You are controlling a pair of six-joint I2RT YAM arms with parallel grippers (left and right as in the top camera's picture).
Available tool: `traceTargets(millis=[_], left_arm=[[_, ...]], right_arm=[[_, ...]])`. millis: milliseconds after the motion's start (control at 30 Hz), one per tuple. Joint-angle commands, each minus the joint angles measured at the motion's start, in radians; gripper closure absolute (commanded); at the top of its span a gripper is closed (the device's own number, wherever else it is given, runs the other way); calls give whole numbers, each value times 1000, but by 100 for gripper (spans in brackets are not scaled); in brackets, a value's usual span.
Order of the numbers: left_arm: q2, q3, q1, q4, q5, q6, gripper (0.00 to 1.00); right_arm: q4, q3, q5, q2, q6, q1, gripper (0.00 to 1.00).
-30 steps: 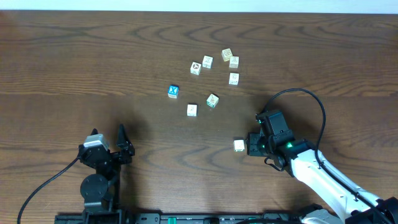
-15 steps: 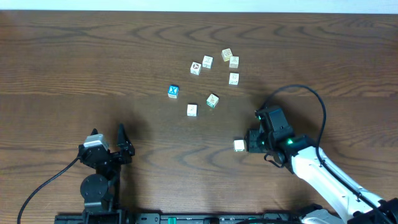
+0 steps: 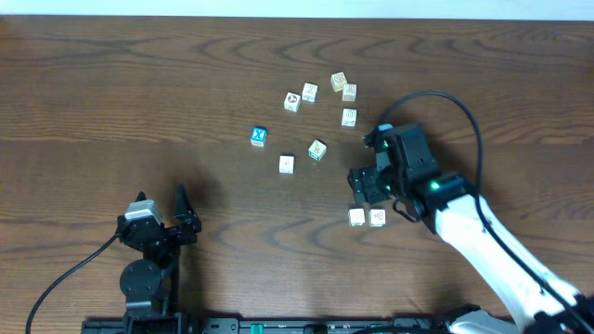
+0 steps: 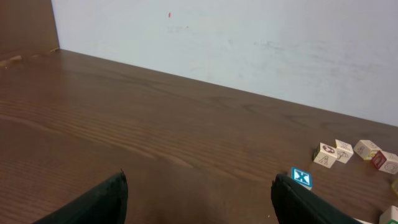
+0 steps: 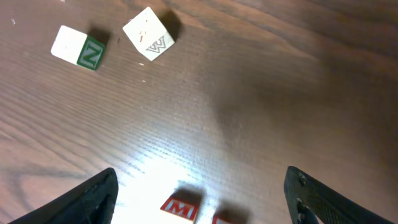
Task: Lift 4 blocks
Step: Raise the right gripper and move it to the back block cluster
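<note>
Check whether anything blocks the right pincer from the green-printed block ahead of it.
Nothing visible does: only bare table lies between the open right pincer and the green-printed block.

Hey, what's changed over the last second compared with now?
The right tool opened and let go of the released block, leaving it beside the neighbouring block. It then pulled away toward the scattered cubes. The left tool stayed open and parked, and the blue-faced cube and the cubes around it did not move.
</note>
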Motion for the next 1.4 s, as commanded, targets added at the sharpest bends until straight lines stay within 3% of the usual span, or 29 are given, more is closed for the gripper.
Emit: traceTargets(millis=[0,367,567,1367], left_arm=[[-1,-11,-4,-48,-24,2,26],[-1,-11,-4,-48,-24,2,26],[-1,-11,-4,-48,-25,2,26],[-1,-11,-4,-48,-24,2,26]], right_arm=[[6,76,-43,105,-114,9,17],[6,367,-48,417,-288,79,22],[6,425,-39,528,-308,103,22],[74,425,4,557,-430,103,27]])
